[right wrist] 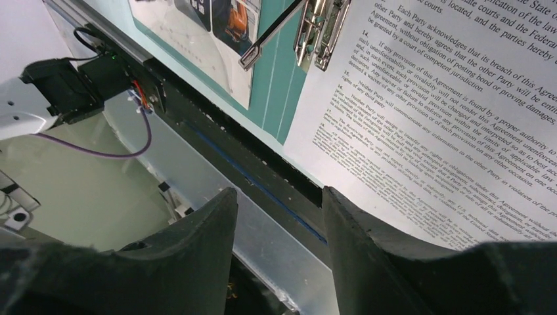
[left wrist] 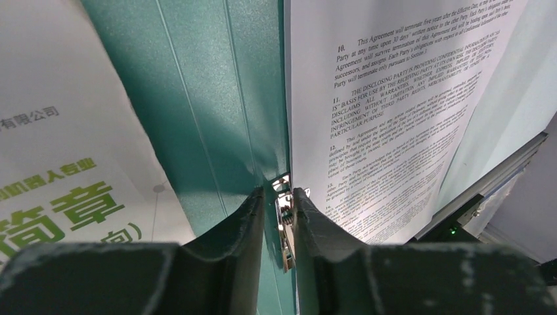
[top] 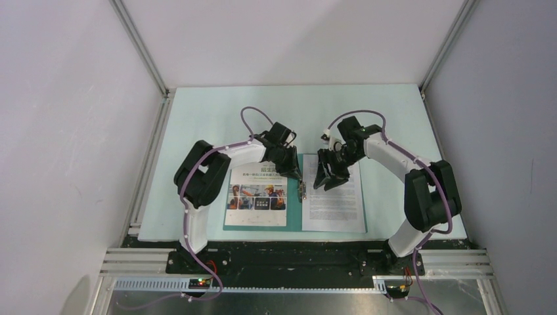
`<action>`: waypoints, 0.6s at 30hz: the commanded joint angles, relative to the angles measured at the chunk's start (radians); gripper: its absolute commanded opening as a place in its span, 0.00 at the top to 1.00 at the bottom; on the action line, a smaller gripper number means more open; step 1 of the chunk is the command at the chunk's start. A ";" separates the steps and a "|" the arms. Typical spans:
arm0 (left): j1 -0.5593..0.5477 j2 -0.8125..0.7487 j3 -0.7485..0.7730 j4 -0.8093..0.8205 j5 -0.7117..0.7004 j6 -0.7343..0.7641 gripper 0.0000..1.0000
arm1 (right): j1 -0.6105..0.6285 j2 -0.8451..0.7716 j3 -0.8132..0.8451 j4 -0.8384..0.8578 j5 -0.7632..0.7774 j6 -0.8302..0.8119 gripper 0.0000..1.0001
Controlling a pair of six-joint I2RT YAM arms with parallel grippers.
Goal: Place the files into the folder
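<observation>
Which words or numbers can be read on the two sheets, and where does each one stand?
"10. This Agreement shall terminate five years": on the text sheet.
"THE DISCLOSING PARTY IS PROVIDING CONFIDENTIAL INFORMATION": same sheet, item 11.
"Each Party acknowledges that its breach of this Agreement": same sheet, right wrist view.
"有限公司": grey, on the brochure.
"简章": large, green, same brochure.
Smaller print and the top view's headings: too small to read.

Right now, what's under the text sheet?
The teal folder: its spine strip shows beside the text sheet. The rest of that half is covered, so anything else beneath cannot be seen.
</observation>
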 commanded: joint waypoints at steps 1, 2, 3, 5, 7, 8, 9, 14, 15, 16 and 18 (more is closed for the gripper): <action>-0.009 0.015 0.039 0.011 0.029 -0.018 0.75 | 0.005 0.027 0.004 0.040 -0.041 0.046 0.47; -0.009 0.015 0.039 0.011 0.029 -0.018 0.75 | 0.008 0.030 0.004 0.045 -0.043 0.053 0.47; -0.009 0.012 0.039 0.011 0.028 -0.018 0.75 | 0.013 0.037 0.004 0.049 -0.047 0.060 0.47; -0.009 0.003 0.034 0.012 0.022 -0.015 0.76 | 0.024 0.048 0.003 0.059 -0.057 0.068 0.48; -0.008 -0.011 0.029 0.011 0.012 -0.011 0.76 | 0.033 0.059 0.007 0.068 -0.063 0.075 0.48; -0.007 -0.015 0.026 0.011 0.008 -0.008 0.75 | 0.039 0.063 0.008 0.073 -0.065 0.077 0.48; -0.007 -0.024 0.020 0.012 0.001 -0.007 0.75 | 0.041 0.071 0.011 0.078 -0.069 0.081 0.48; -0.006 -0.035 0.013 0.012 -0.013 -0.008 0.81 | 0.056 0.110 0.029 0.096 -0.068 0.104 0.53; -0.005 -0.034 0.013 0.012 -0.012 -0.010 0.84 | 0.058 0.115 0.038 0.101 -0.065 0.112 0.53; -0.005 -0.031 0.013 0.011 -0.010 -0.011 0.85 | 0.063 0.128 0.042 0.102 -0.060 0.120 0.52; -0.001 -0.031 0.010 0.012 -0.007 -0.014 0.89 | 0.071 0.146 0.057 0.110 -0.062 0.135 0.51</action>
